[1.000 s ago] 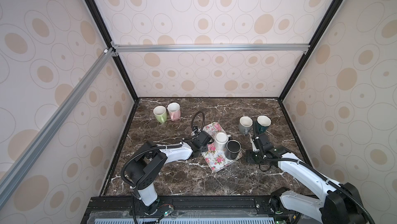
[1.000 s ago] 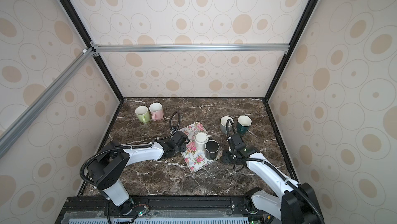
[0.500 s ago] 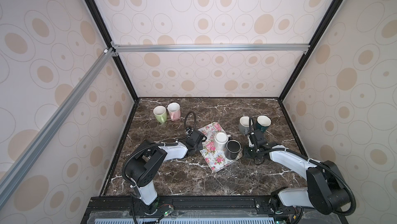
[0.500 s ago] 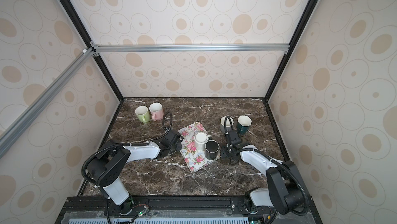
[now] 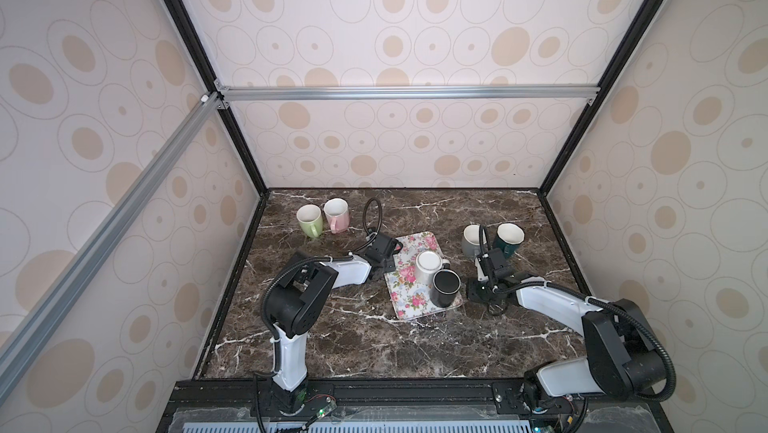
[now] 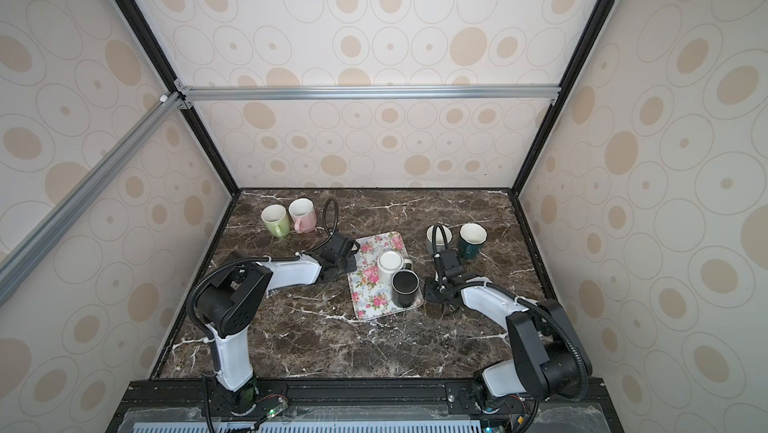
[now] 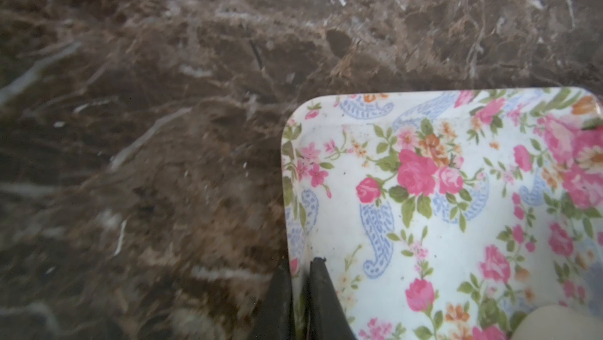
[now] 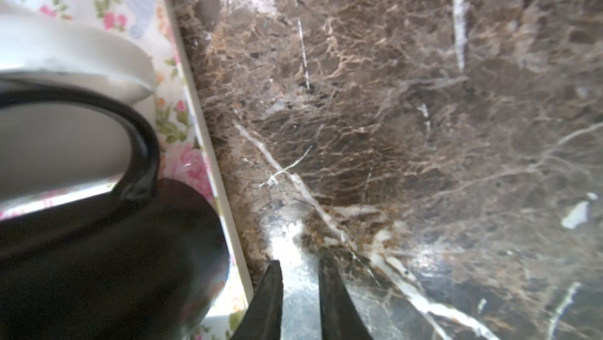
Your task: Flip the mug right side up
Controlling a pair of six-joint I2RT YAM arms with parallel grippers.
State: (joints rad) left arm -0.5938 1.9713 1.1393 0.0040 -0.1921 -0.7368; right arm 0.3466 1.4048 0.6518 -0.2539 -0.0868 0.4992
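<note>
since a second ago both claws narrowed, the right nearing the tray | left claw pinched shut on tray's rim | right claw slightly parted, empty, over tabletop | white mug, apparently base-up, on tray | step: turn and shift tray with left claw; next: widen right claw, grasp mug, invert

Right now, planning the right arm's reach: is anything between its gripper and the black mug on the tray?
Only the low rim of the tray. The right gripper is beside it; the black mug stands just inside.

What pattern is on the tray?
The tray shows pink roses, blue paisley on white; best in left wrist view.
</note>
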